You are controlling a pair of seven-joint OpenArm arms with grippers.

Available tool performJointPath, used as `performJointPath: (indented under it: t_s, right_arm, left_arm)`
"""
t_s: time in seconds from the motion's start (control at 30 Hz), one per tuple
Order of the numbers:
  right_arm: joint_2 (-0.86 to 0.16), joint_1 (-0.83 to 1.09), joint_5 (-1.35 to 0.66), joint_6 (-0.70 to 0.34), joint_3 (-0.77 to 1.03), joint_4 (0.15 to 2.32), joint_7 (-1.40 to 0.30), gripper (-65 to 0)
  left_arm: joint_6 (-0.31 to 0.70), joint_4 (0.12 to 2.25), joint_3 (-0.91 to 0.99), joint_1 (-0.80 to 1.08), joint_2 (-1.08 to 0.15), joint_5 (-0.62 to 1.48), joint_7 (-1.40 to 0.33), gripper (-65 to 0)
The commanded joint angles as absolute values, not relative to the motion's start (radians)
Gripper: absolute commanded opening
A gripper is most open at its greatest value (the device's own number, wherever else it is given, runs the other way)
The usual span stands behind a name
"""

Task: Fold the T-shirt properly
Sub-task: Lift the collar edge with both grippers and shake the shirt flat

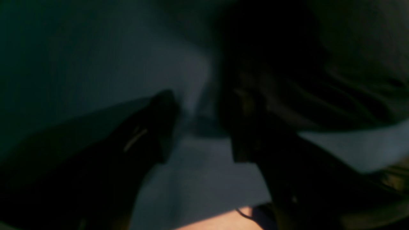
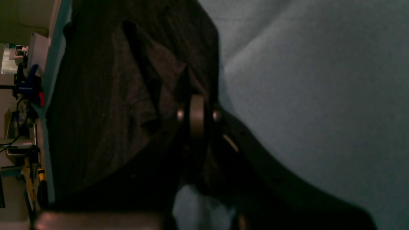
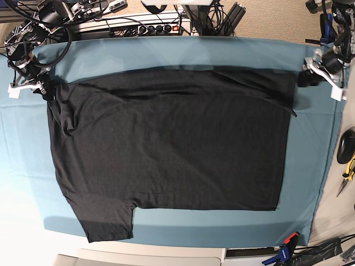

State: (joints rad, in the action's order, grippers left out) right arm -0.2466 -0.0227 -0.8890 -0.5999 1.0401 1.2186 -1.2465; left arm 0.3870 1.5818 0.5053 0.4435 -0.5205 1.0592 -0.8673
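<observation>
1. T-shirt (image 3: 172, 144) fabric is pinched in my right tool (image 2: 197, 116); the wrist view shows the jaws closed on a dark, wrinkled fold of it.
2. My left tool (image 1: 198, 124) stands with its jaws apart, one dark finger (image 1: 159, 124) on each side of a gap, nothing between them.
3. In the base view my right tool (image 3: 41, 88) sits at the shirt's far corner on that view's left, where the cloth bunches.
4. My left tool (image 3: 308, 77) is at the far corner on that view's right, just beside the shirt's edge.
5. The black shirt lies spread flat, with a fold line along its far edge and one sleeve (image 3: 108, 221) sticking out at the near left.
6. Under it a teal cloth sheet (image 3: 308, 166) covers the counter.
7. Cables and tools lie beyond the cloth on the base view's right.
</observation>
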Motion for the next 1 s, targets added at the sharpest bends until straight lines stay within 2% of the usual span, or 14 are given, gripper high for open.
performJointPath:
  t_s: [0.0, 0.5, 0.57, 0.63, 0.67, 0.77, 0.97]
  right_arm:
    - [-0.266, -0.030, -0.902, -0.607, 1.040, 1.230, -1.250, -65.0]
    - [-0.266, -0.030, -0.901, -0.607, 1.040, 1.230, -1.249, -65.0]
    - [-0.266, -0.030, -0.901, -0.607, 1.040, 1.230, -1.249, -65.0]
    - [-0.266, -0.030, -0.901, -0.607, 1.040, 1.230, -1.244, -65.0]
    - [-0.266, -0.030, -0.902, -0.615, 1.040, 1.230, -1.242, -65.0]
    - [-0.266, -0.027, -0.916, -0.659, 1.040, 1.230, -1.254, -65.0]
    - [-0.284, 0.029, -0.990, -0.681, 1.040, 1.231, -1.295, -65.0]
  left_arm:
    - [0.398, 1.589, 0.506, 0.448, -0.531, 1.082, -0.888, -36.7]
    - [0.440, 1.589, 0.453, 0.422, -0.482, 1.113, -0.899, -37.3]
    - [0.439, 1.589, 0.452, 0.415, -0.479, 1.108, -0.892, -44.6]
    - [0.439, 1.589, 0.452, 0.415, -0.480, 1.100, -0.876, -60.0]
    - [0.439, 1.589, 0.452, 0.415, -0.480, 1.099, -0.871, -65.0]
    - [0.439, 1.589, 0.452, 0.416, -0.483, 1.092, -0.872, -65.0]
    - [0.440, 1.593, 0.454, 0.422, -0.498, 1.093, -0.884, -65.0]
